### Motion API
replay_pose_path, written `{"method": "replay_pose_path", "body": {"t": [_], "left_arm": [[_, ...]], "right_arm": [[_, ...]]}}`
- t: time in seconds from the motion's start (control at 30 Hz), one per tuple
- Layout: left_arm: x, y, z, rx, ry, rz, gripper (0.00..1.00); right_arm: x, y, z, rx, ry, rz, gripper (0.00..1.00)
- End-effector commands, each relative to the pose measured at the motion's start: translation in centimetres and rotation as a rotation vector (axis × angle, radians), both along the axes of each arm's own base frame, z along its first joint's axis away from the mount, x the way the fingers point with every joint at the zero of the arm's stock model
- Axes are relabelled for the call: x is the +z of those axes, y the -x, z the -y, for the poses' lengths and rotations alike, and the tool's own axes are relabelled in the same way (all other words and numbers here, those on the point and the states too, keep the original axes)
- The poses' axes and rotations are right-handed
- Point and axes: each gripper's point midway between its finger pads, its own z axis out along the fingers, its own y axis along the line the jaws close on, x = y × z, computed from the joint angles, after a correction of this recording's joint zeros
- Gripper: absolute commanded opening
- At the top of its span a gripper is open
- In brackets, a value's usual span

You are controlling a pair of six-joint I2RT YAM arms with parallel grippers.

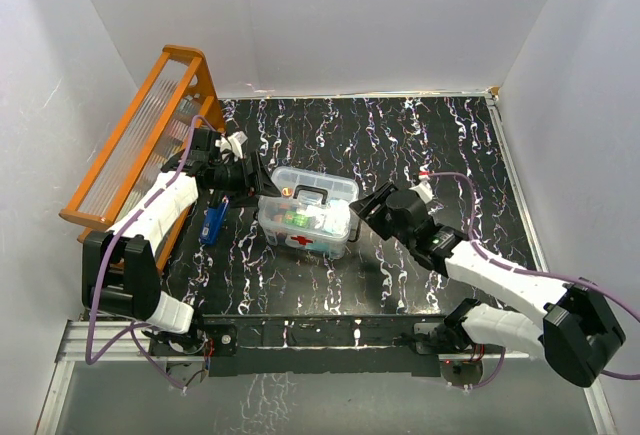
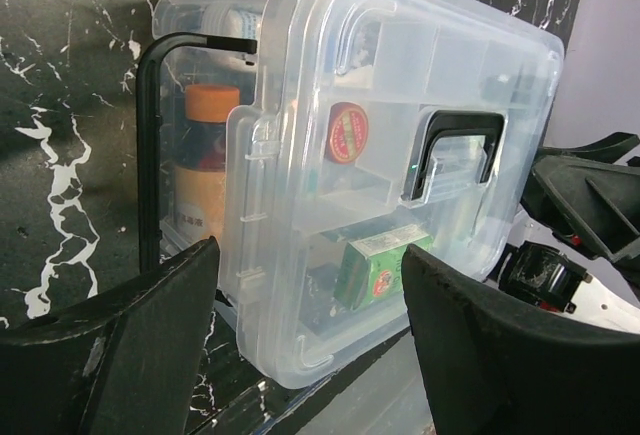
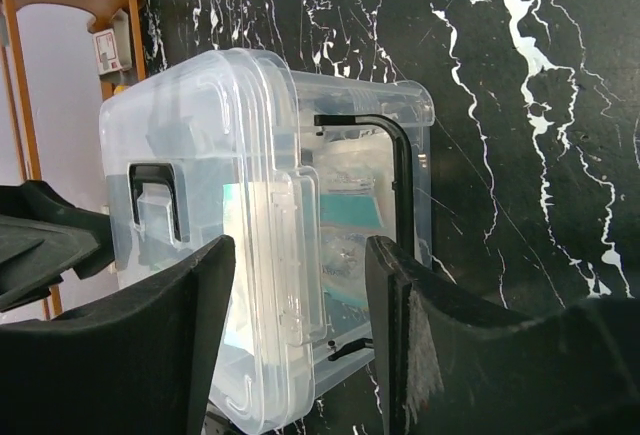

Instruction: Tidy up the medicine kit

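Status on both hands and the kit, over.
Left hand open, right hand open, one at each end of medicine kit. Kit lid on. Nothing in the way.

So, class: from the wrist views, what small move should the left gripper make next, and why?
Probably ease the left gripper forward onto the end clasp of the medicine kit: its jaws stand open either side of that clasp, not touching it, and the lid already sits on top.

1. White walls (image 1: 350,15) close in the table on three sides.
2. The table (image 1: 450,155) top is black with white marbling, evenly lit.
3. An orange rack (image 1: 135,145) stands tilted by the left wall.
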Motion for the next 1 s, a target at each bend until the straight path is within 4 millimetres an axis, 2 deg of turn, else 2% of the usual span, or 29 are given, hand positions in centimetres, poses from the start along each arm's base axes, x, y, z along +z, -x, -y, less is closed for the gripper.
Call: {"method": "replay_pose_path", "body": {"t": [0.0, 0.17, 0.37, 0.63, 0.77, 0.97], "left_arm": [[0.4, 0.0, -0.5, 0.004, -0.041, 0.009, 0.71], [-0.4, 0.0, -1.3, 0.026, -0.093, -0.002, 0.7], [-0.6, 0.6, -0.7, -0.001, -0.057, -0.022, 0.65], [-1.5, 1.9, -0.1, -0.019, -0.005, -0.082, 0.51], [-2.2, 2.5, 0.1, -0.02, 0.014, -0.117, 0.4], [-2.5, 3.6, 1.6, -0.037, 0.128, -0.158, 0.3]], "right_arm": [[3.0, -1.3, -0.8, 0.03, 0.019, 0.075, 0.51], [2.3, -1.4, -0.9, 0.046, 0.065, 0.05, 0.48], [1.2, -1.2, -0.4, 0.034, 0.097, 0.02, 0.39], [0.2, -1.1, -0.4, 0.057, 0.13, 0.008, 0.29], [-0.2, -1.1, -0.2, 0.069, 0.156, -0.001, 0.25], [-0.7, -1.9, 0.3, 0.095, 0.192, -0.007, 0.22]]}}
